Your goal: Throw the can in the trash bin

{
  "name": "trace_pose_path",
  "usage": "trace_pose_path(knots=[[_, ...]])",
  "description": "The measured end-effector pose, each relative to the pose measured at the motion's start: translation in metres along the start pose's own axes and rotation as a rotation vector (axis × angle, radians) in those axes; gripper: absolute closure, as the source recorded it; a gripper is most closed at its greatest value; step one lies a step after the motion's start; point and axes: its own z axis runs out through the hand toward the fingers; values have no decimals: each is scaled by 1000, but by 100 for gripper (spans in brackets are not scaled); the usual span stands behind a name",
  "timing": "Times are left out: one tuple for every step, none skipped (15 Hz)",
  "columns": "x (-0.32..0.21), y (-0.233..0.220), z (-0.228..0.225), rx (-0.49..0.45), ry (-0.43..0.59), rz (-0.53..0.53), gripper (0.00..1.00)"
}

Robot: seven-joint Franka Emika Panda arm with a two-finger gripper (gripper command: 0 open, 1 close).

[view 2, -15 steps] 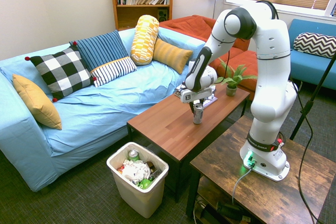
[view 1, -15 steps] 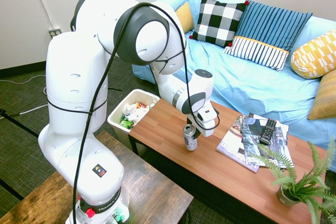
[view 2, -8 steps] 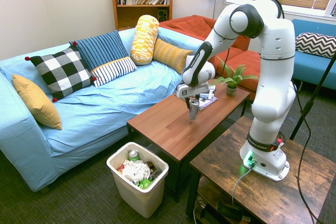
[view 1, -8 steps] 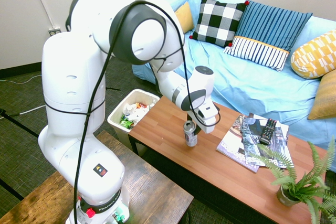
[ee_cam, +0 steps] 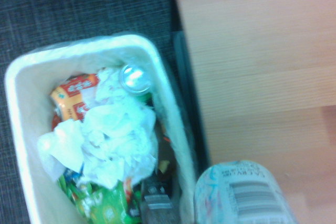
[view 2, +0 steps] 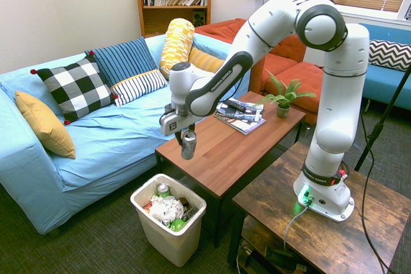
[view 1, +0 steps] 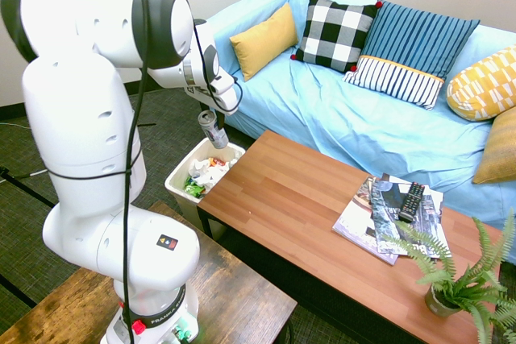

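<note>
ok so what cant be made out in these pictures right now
- Sofa: right end cut off by the picture edge in the first exterior view.
- Bin: its lower waste is hidden under crumpled white paper in the wrist view, whose bottom edge crops the bin.
- Can: lower-edge crop leaves only part showing in the wrist view; its small print is too blurred to read.
- Magazines: text too small in the second exterior view.

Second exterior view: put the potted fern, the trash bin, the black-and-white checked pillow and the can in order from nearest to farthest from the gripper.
1. Can, in the gripper.
2. Trash bin, on the floor below it.
3. Too close to call: checked pillow, on the blue sofa; potted fern, on the coffee table's far end.
</note>
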Motion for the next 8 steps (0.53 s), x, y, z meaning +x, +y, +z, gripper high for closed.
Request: trace_pose_path(knots=[[-14, -18, 18, -11, -12, -18, 100], [-27, -34, 35, -21, -23, -34, 100], [-39, -47, 52, -29, -32, -47, 100], [-49, -58, 67, -38, -38, -57, 100], [-57, -66, 81, -45, -40, -64, 100], [-62, -73, 95, -54, -40, -68, 0], [-64, -79, 109, -63, -40, -69, 0], [-64, -84, 120, -70, -40, -68, 0]])
